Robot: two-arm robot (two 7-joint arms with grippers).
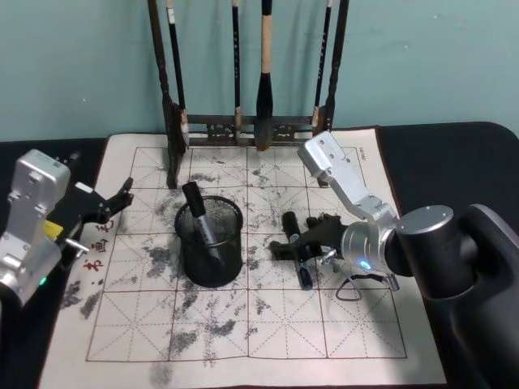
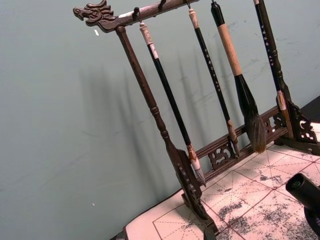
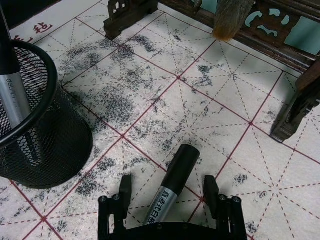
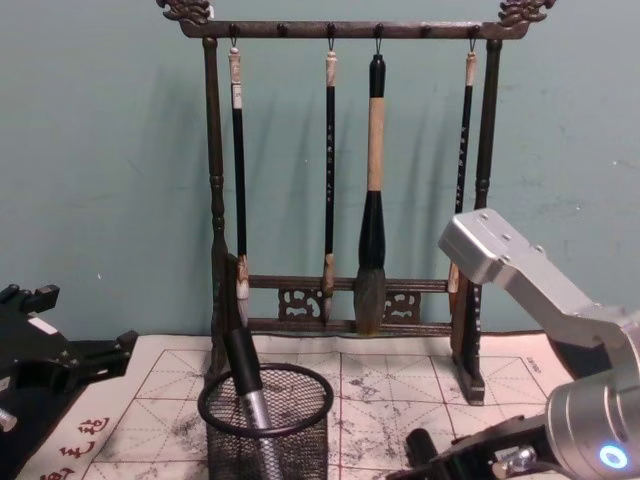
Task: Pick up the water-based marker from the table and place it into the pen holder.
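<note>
On the ink-stained grid mat [image 1: 268,324], to the right of the pen holder and apart from it, the water-based marker [image 3: 172,172] lies flat. Its black cap points toward the brush rack, and its grey printed barrel runs back under the right gripper [image 3: 168,181]. The right gripper is lowered over the marker. Its two black fingers [image 3: 125,187] are spread, one on each side of the barrel, with mat visible between each finger and the marker, so nothing is pinched. The pen holder [image 1: 212,263] is a black wire-mesh cup with a solid round rim. It stands upright on the mat, left of the marker. It contains one item: a second marker [image 1: 203,223] with a black cap and grey barrel. This marker leans against the rim, with its cap projecting above the rim toward the rear left. Behind the holder, the dark wooden brush rack [image 4: 340,290] stands on the far edge of the mat. Four calligraphy brushes [image 4: 372,200] hang from its top bar, tips down. The left gripper [image 1: 122,198] hangs over the left edge of the mat, to the left of the holder and clear of it. The mat lies on a black table [image 1: 454,146].
</note>
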